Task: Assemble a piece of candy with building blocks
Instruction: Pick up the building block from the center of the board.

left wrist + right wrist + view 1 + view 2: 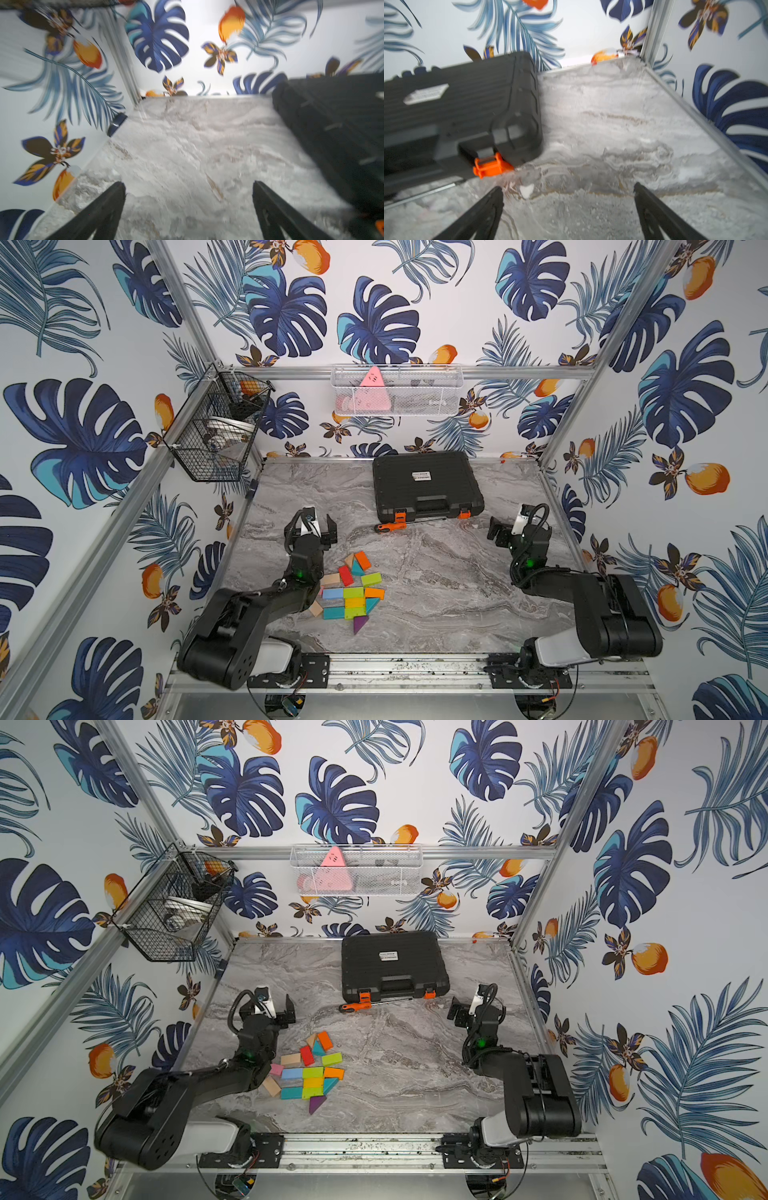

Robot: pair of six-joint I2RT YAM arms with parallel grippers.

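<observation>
Black case point(427, 485); orange-handled screwdriver point(390, 526) just beside it; mesh basket point(436, 400) apparently holds pink object point(371, 379).

Both wrist views blurred. Black ribbed plastic tool case point(332, 128) cut off by the frame edge in each; its white lid label point(421, 476) too small to read. In the top left view, left arm point(286, 597) covers most of a small pink wooden building block point(321, 591). Contents of the black wire basket point(195, 464) unclear.

Arms point(232, 626) blk w/ white base links point(276, 653), green LEDs point(298, 573), looped cables point(237, 999); fingers point(108, 203) blk.
</observation>
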